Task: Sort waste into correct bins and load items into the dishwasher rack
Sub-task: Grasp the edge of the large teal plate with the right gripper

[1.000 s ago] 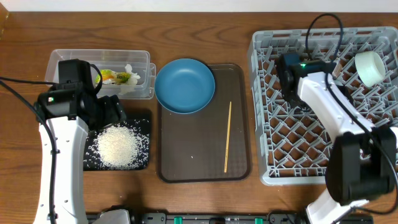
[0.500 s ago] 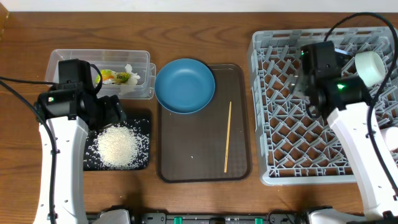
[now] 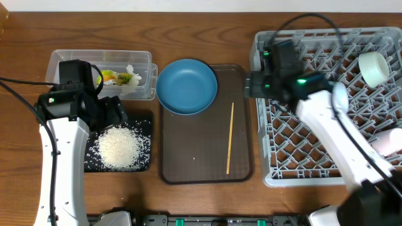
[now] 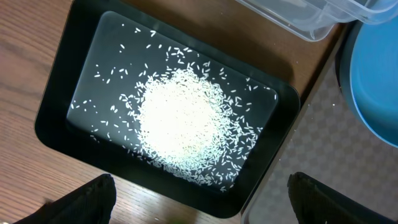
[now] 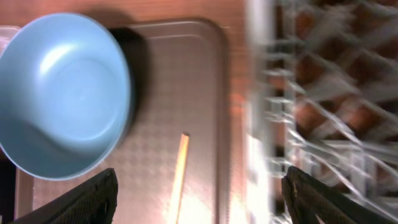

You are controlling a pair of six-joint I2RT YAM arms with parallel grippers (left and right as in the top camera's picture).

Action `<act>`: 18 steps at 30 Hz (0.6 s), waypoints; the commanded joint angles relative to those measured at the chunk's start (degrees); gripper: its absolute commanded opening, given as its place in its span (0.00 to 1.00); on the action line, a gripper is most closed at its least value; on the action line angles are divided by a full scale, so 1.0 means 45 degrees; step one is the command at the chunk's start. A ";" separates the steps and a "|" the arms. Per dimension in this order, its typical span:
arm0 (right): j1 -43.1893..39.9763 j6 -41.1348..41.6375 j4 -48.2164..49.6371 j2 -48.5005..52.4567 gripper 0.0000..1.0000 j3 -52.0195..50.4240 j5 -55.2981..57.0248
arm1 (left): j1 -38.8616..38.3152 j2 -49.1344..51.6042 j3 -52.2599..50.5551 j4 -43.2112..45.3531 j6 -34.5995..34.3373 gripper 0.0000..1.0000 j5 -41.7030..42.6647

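A round blue dish, deep like a bowl, sits at the back of the brown tray, with the thin wooden stick to its right. Both show in the right wrist view, the dish and the stick. My right gripper is open and empty over the gap between the brown tray and the grey rack. My left gripper is open and empty over the black tray, which holds rice.
The clear tub at back left holds the snack wrapper and the white tissue. A mint-green bowl sits in the rack's back right. A pinkish bowl shows at its right edge. The right wrist view is blurred.
My right arm has swung left from over the middle of the rack to its left edge, next to the brown tray. The left arm has not moved.
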 commanded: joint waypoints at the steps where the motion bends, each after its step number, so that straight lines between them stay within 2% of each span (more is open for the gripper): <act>1: 0.0787 -0.0199 0.0602 0.1064 0.82 -0.0024 -0.0228 | 0.0068 -0.0151 0.0024 -0.0044 -0.0117 0.91 -0.0102; 12: 0.2458 0.0262 0.3055 0.4231 0.67 -0.0024 0.0578 | 0.0068 -0.0151 0.0024 -0.0044 -0.0117 0.91 -0.0102; 14: 0.2511 0.0661 0.3211 0.4512 0.61 -0.0024 0.0699 | 0.0068 -0.0151 0.0024 -0.0044 -0.0117 0.91 -0.0102; 18: 0.2516 0.0991 0.3206 0.4629 0.38 -0.0024 0.0758 | 0.0068 -0.0151 0.0024 -0.0044 -0.0117 0.91 -0.0102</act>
